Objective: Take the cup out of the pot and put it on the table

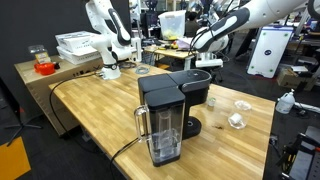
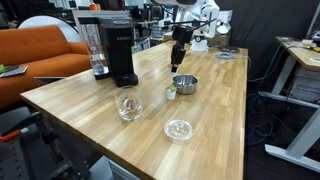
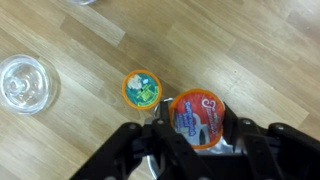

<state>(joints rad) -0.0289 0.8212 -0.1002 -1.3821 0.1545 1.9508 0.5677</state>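
The jaws are clamped on the red-lidded coffee-pod cup [image 3: 197,118], which hangs between them just above the steel pot [image 2: 185,84] mid-tabletop [image 2: 215,110]. The cup's foil lid faces up and its long axis is vertical. A green-lidded pod [image 3: 142,88] stands in front.

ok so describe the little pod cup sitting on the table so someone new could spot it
On the light-wood table, look past the black coffee machine to the small metal pot near the middle. The pod cup stands on the wood right beside that pot. Its lid is green with an orange rim, unlike the red-lidded cup in the gripper.
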